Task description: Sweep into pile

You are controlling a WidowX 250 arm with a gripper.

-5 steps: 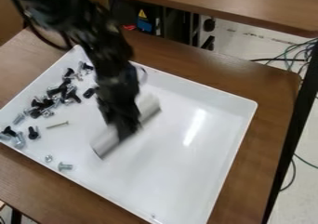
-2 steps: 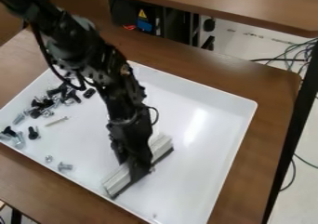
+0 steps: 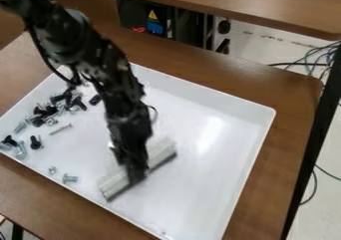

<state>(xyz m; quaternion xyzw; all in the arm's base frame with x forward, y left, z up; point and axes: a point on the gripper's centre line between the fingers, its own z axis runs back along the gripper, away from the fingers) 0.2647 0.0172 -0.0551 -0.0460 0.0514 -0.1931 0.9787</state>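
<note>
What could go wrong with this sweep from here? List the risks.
The silver bolt sits apart from the main cluster of screws, close to the tray's rim, so a pass might miss it or jam it against that rim.

The gripper holds the long white bar near its middle, so uneven contact could twist it.

Some screws already lie by the tray's left side; a hard push might ride them over.

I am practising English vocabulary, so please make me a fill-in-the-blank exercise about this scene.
The tray is ____ in colour. Most screws lie toward the picture's ____ side, not its right. The gripper holds the pale bar not outside the tray's rim but ____ it.

Missing words: white; left; inside
</note>
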